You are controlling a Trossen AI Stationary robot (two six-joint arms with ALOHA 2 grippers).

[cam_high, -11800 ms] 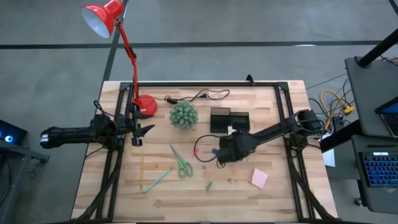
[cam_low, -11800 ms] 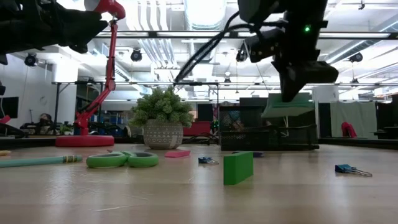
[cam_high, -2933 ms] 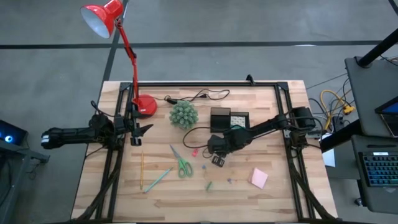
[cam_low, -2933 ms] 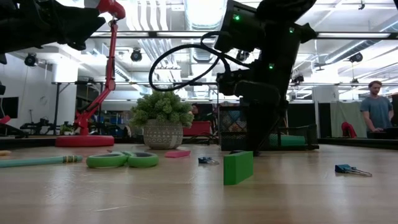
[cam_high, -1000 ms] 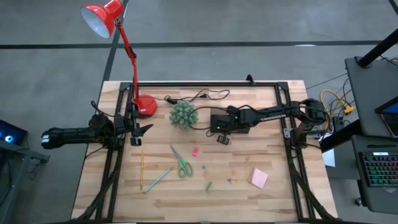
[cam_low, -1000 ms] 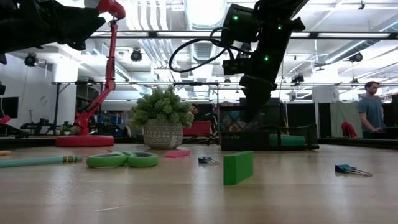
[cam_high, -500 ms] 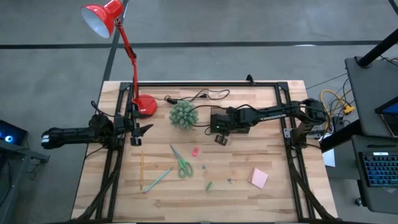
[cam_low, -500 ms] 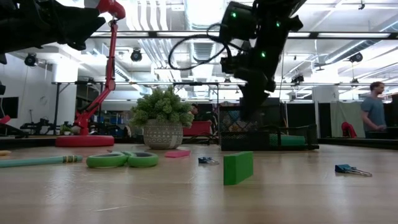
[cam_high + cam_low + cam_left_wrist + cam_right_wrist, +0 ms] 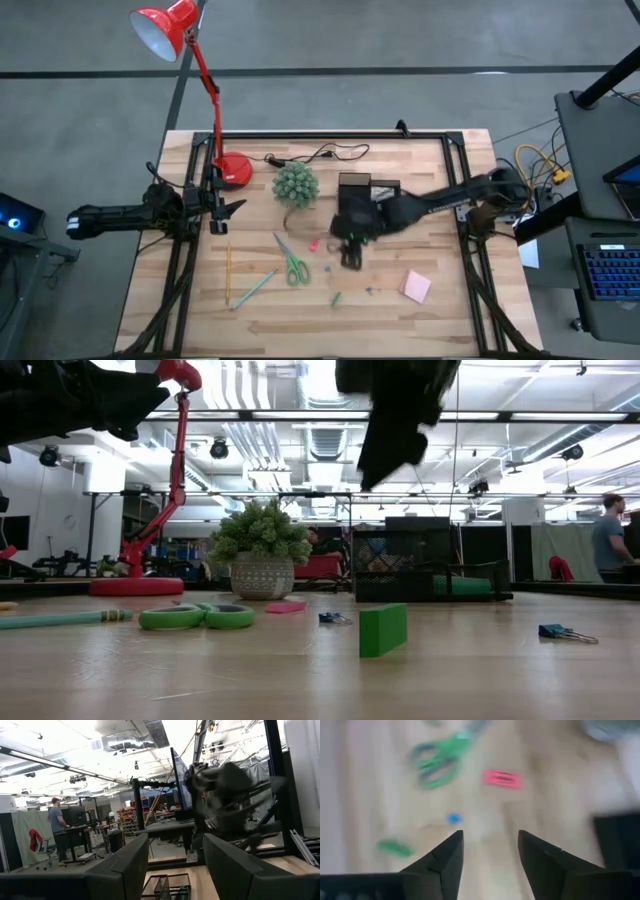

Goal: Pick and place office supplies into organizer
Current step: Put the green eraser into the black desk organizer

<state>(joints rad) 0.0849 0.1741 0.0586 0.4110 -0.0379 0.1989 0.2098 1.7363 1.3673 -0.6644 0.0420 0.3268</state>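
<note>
My right gripper (image 9: pixel 348 256) hangs open above the table, between the black organizer (image 9: pixel 368 192) and the loose supplies, with nothing between its fingers (image 9: pixel 451 851). Below it lie a pink eraser (image 9: pixel 502 778), green-handled scissors (image 9: pixel 437 762), a blue bit (image 9: pixel 453 818) and a green block (image 9: pixel 395 848). A yellow pencil (image 9: pixel 228 275), a light green pen (image 9: pixel 255 288) and a pink sticky-note pad (image 9: pixel 417 286) lie flat on the wood. My left gripper (image 9: pixel 228 208) waits open at the table's left side.
A round green plant (image 9: pixel 296 185) stands left of the organizer. A red desk lamp (image 9: pixel 232 168) with its cable (image 9: pixel 320 155) sits at the far left. Blue clips (image 9: pixel 565 632) lie on the table. A person (image 9: pixel 610 545) stands in the room beyond.
My right gripper has left the organizer's near side, risen, and swung toward the table's near edge and a little left, over the loose supplies. The supplies on the table have stayed put.
</note>
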